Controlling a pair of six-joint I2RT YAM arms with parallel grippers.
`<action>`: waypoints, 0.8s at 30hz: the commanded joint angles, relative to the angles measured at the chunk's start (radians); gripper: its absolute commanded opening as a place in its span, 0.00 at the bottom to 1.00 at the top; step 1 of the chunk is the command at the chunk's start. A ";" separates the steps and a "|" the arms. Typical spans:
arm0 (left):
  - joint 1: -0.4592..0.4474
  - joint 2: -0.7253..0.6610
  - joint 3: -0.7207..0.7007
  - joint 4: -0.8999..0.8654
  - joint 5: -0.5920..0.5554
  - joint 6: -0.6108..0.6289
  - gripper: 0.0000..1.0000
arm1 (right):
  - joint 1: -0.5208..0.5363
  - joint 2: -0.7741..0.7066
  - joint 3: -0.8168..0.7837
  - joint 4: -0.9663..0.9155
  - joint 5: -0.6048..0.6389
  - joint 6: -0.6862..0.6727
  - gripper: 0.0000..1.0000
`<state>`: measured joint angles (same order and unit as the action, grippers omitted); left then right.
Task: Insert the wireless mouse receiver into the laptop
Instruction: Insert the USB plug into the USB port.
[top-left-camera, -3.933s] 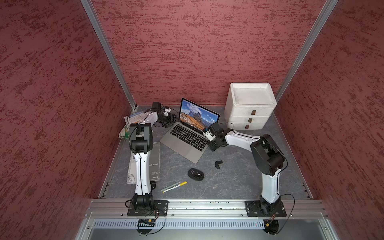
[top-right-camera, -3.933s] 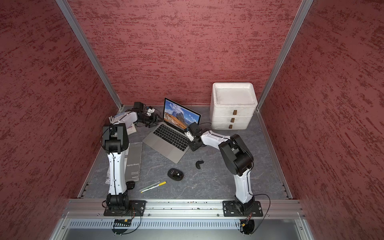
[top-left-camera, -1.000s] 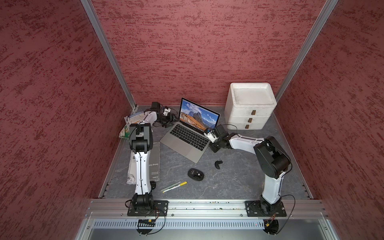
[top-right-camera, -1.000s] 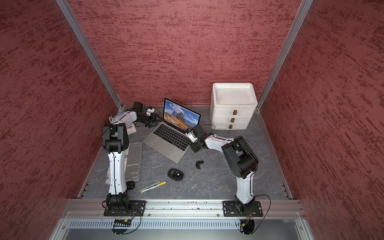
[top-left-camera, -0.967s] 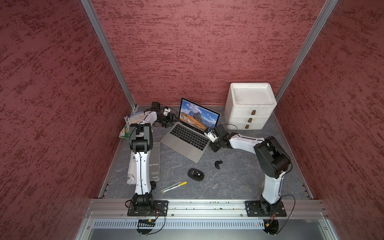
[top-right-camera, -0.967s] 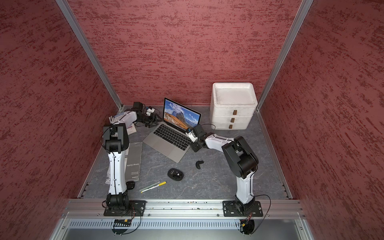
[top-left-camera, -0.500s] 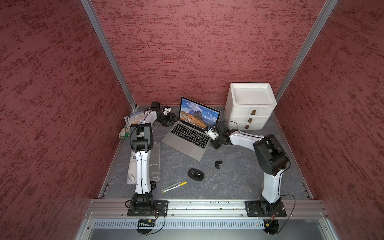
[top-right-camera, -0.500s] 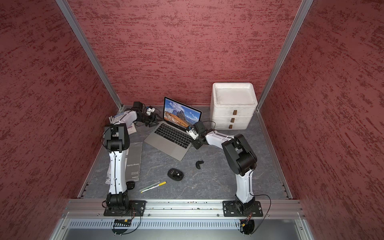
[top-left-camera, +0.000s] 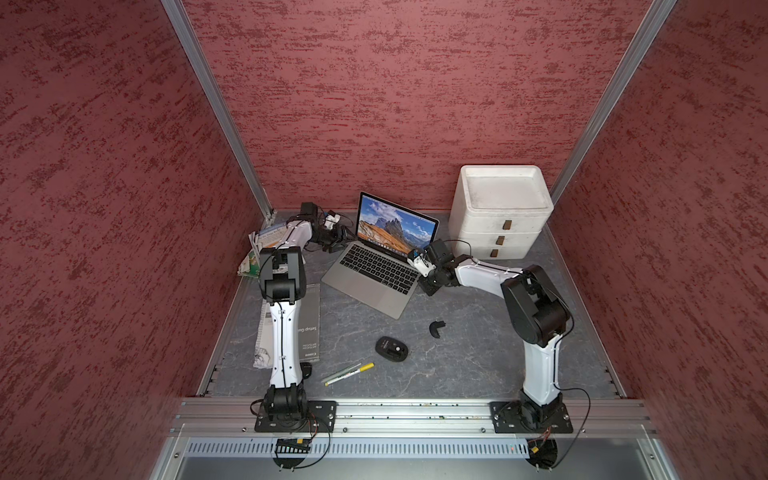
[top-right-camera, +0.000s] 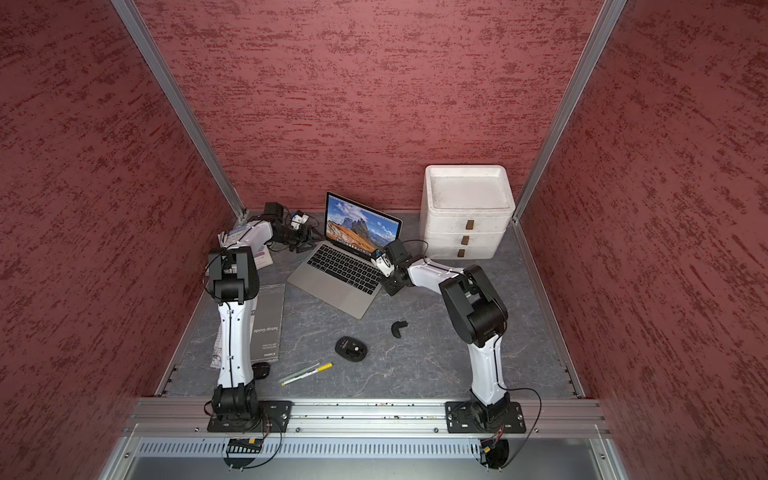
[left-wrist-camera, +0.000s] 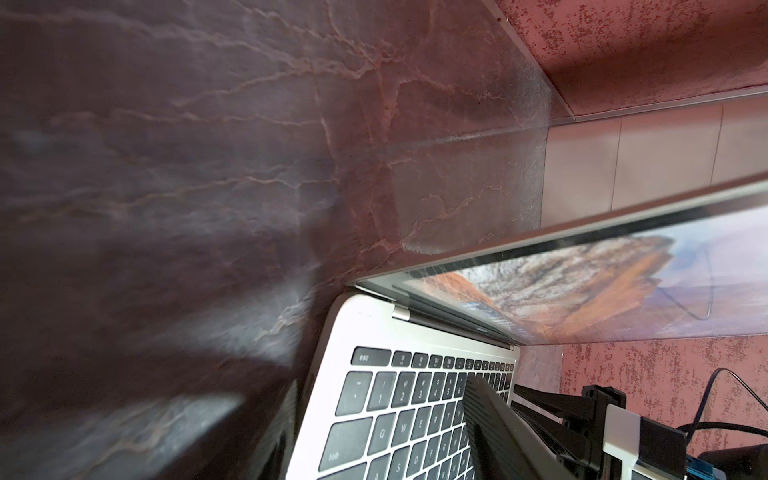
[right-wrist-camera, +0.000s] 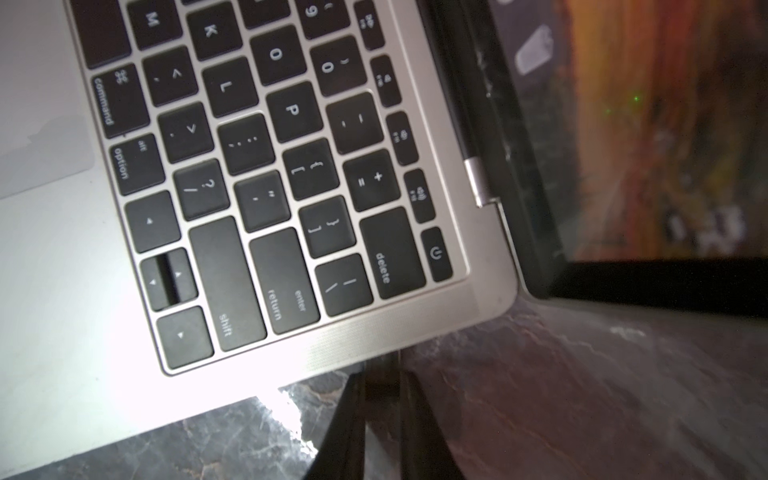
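The silver-grey laptop (top-left-camera: 374, 295) (top-right-camera: 336, 293) lies open at the back of the table, its screen showing mountains. My right gripper (top-left-camera: 420, 284) (top-right-camera: 384, 286) (right-wrist-camera: 382, 376) is at the laptop's right side edge, shut on a small dark piece, the wireless mouse receiver (right-wrist-camera: 380, 372). The receiver's front end touches the edge of the base (right-wrist-camera: 62, 249) near the delete key. My left gripper (top-left-camera: 340, 245) (top-right-camera: 305, 243) (left-wrist-camera: 382, 386) is open at the laptop's back left corner (left-wrist-camera: 361, 324). One of its fingers (left-wrist-camera: 490, 415) hangs over the keys and the other is outside the edge.
A white three-drawer unit (top-left-camera: 503, 220) stands at the back right. Nearer the front lie a black mouse (top-left-camera: 391, 348), a small black cover piece (top-left-camera: 436, 328), pens (top-left-camera: 349, 373) and a setup guide booklet (top-left-camera: 309, 324). Papers (top-left-camera: 257, 249) are piled in the back left corner.
The right gripper has kept to the laptop's right edge with small shifts. The laptop turned a little under it. The left arm has hardly moved.
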<state>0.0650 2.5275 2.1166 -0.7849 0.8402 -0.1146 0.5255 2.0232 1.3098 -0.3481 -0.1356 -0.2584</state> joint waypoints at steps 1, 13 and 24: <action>-0.025 0.044 0.012 -0.075 0.090 0.009 0.69 | 0.011 0.010 -0.008 0.237 -0.065 -0.006 0.00; -0.023 0.051 0.064 -0.069 0.068 -0.007 0.71 | 0.072 0.016 0.016 0.188 -0.126 -0.031 0.00; -0.022 0.110 0.144 -0.130 0.074 0.009 0.66 | 0.063 0.042 0.021 0.237 0.002 0.076 0.00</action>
<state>0.0692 2.5996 2.2501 -0.8341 0.8371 -0.1146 0.5694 2.0182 1.2877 -0.2916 -0.0856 -0.2070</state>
